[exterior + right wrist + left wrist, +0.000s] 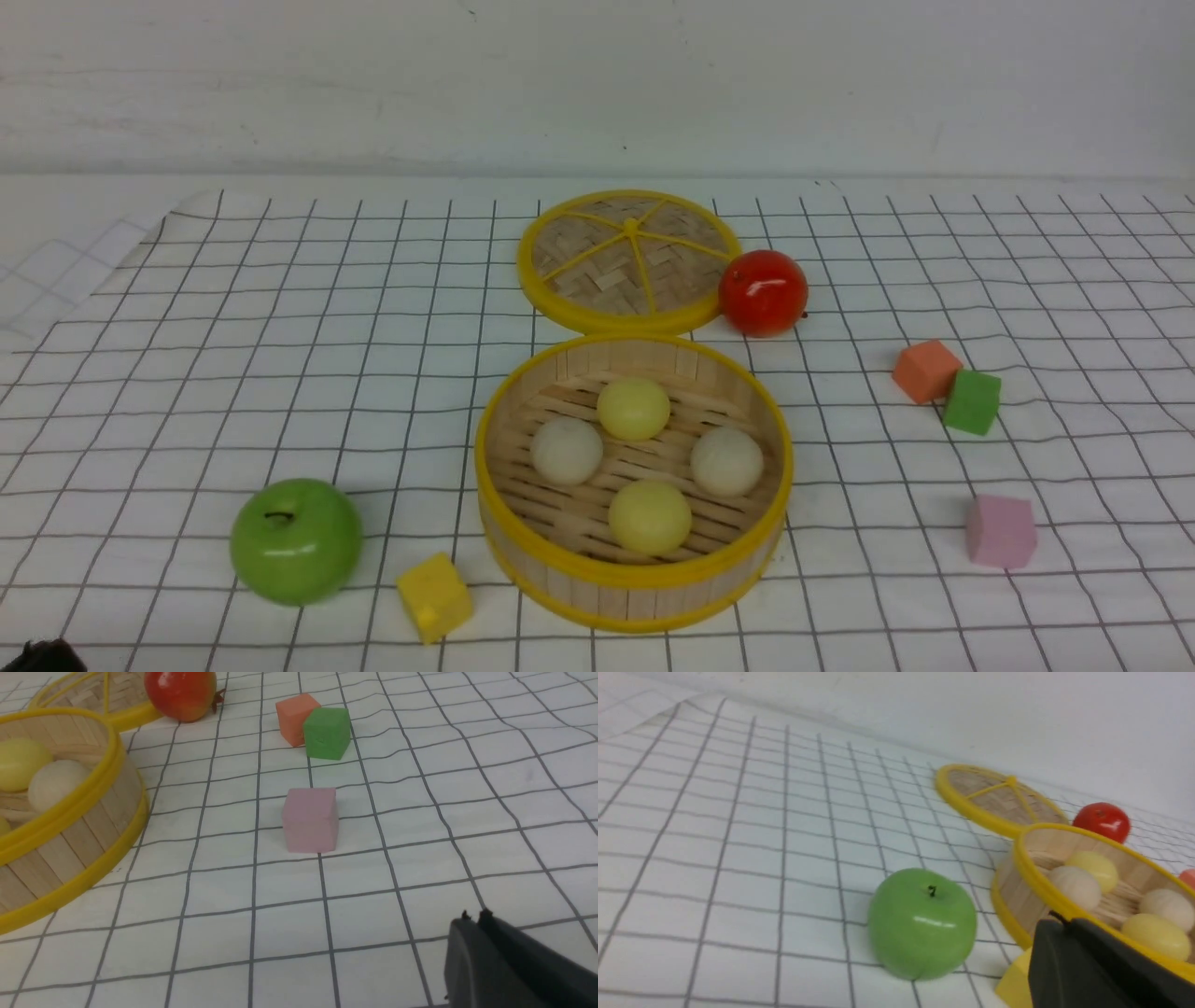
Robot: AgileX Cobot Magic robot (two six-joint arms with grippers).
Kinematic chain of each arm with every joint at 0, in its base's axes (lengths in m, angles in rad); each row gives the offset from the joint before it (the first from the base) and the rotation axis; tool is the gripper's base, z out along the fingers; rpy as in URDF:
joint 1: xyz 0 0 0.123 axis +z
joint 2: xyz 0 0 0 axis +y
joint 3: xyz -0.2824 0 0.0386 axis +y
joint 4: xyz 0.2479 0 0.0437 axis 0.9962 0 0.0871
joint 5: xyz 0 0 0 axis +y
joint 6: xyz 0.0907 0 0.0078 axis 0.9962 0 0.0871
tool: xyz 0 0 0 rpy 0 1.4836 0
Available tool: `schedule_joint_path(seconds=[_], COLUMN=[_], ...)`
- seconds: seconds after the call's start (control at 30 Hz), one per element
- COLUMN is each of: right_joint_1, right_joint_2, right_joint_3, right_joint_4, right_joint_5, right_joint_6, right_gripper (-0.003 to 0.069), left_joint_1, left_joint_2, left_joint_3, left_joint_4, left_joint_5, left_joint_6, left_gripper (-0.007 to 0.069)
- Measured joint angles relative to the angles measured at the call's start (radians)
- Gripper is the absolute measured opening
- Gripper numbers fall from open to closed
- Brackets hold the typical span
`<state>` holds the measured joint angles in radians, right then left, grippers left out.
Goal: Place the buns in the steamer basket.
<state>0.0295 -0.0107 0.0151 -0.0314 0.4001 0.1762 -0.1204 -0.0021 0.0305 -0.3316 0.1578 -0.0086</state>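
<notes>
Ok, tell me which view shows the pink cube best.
The right wrist view: the pink cube sits central, close and unobstructed. The front view shows it smaller, right of the steamer basket. The left wrist view does not show it.

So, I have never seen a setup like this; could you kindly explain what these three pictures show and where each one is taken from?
This is a two-armed robot at a table with a checked cloth. The wide picture comes from a camera between its arms, looking forward. The other two come from cameras on its wrists: the dark shape in each lower corner is part of the left gripper or the right gripper, both seemingly closed and holding nothing.

In the middle stands a round steamer basket with four buns inside, two yellow and two off-white. Its lid lies flat behind it, beside a red fruit. On the robot's left are a green apple and a yellow cube; on its right, touching orange and green cubes and a separate pink cube.
</notes>
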Motion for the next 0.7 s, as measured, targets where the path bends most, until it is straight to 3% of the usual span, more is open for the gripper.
schedule_joint_path(seconds=[0.33,0.53,0.7], right_joint_1=[0.0,0.0,0.0], right_joint_2=[0.0,0.0,0.0], right_joint_3=[0.0,0.0,0.0], right_joint_4=[0.003,0.003,0.003], right_joint_5=[-0.001,-0.001,-0.001], right_joint_6=[0.0,0.0,0.0], right_gripper=[0.0022,0.0029,0.0036], left_joint_1=[0.048,0.048,0.048], left_joint_2=[-0.008,-0.008,-0.008], left_joint_3=[0.0,0.0,0.0], left_joint_4=[0.066,0.22,0.254], left_joint_5=[0.209,0.222,0.225], left_joint_6=[0.002,-0.159,-0.216], left_gripper=[-0.0013,-0.0013,-0.0013])
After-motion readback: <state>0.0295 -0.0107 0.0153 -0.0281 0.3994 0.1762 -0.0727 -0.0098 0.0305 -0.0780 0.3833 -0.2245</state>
